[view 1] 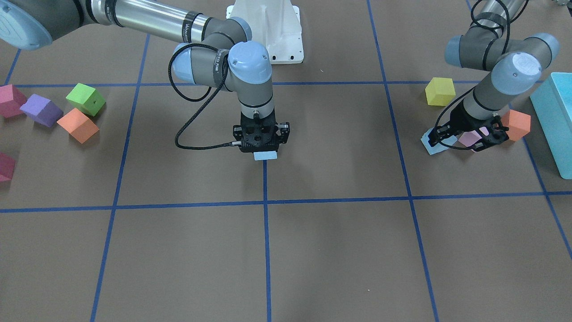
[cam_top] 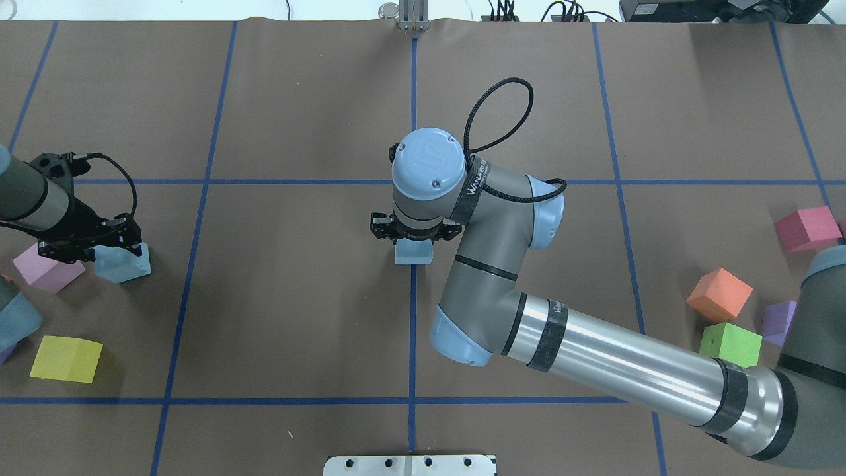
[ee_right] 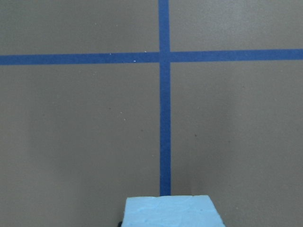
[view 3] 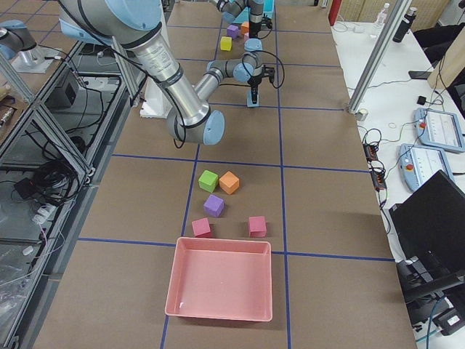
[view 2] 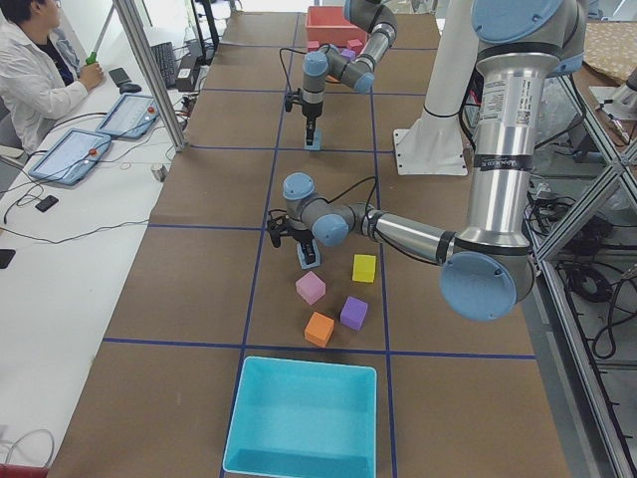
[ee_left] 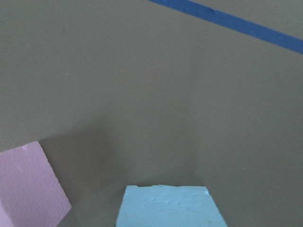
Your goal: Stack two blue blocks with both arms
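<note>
Under the right gripper (view 1: pixel 264 148): the centre blue block (view 1: pixel 265 155) is seen just above the table (view 1: pixel 335 250), over a tape line (ee_right: pixel 164 118); only its front edge shows below the gripper body.
Right grip: the fingers are at the block's sides, but it cannot be told whether the block is clasped or let go.
Right arm (cam_top: pixel 615 363): it is stretched in to the table's middle, with the wrist pointed straight down.
At the left gripper (cam_top: pixel 99 241): the side blue block (cam_top: pixel 123 263) is found on the table, partly covered by the gripper tip.
Left grip: the black linkage is seen low over the block, but it cannot be told whether the block is clasped or free.
Left arm (view 1: pixel 491 85): it is bent down steeply, with the gripper tilted toward the table.
Just beside the left gripper: a pink block (cam_top: pixel 46 268) is set near the side blue block, with a narrow gap showing in the left wrist view.
Farther from the left gripper: a yellow block (cam_top: pixel 66 358), an orange block (view 1: pixel 518 124) and a bin (view 1: pixel 556 120) are seen.
Well apart from the right gripper: a green block (cam_top: pixel 730 344), a purple block (cam_top: pixel 780 320) and a red block (cam_top: pixel 807 228) are gathered near the arm's far end.
Between the grippers: the two blue blocks are kept well apart, the centre one just above the table, neither on the other.
</note>
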`<state>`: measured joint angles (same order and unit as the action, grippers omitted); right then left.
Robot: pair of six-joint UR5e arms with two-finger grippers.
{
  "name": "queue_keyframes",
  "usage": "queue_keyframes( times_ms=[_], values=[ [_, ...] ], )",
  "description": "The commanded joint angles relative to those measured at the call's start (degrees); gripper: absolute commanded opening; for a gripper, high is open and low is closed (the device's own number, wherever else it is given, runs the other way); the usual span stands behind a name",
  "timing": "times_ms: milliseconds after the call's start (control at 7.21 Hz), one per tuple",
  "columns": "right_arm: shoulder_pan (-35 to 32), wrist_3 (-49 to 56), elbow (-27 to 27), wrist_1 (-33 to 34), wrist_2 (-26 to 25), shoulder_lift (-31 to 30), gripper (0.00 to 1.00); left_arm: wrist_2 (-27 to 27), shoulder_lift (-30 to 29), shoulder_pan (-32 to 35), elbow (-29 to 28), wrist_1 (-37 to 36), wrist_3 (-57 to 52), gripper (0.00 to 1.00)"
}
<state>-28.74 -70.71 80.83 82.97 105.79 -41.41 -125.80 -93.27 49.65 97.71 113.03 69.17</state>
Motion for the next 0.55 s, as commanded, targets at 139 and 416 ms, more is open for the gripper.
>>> queue_keyframes(
  times_ms=[139,416],
  values=[
    [0.0,0.0,-0.3,0.1,-0.1,-0.2,0.91,-2.3,-0.9,1.4,2.9,-2.2,0.0,0.53],
    [-0.2,0.0,-0.2,0.0,0.0,-0.1,1.00,-2.3,-7.1,1.9,6.9,-14.1,0.0,0.53]
  ],
)
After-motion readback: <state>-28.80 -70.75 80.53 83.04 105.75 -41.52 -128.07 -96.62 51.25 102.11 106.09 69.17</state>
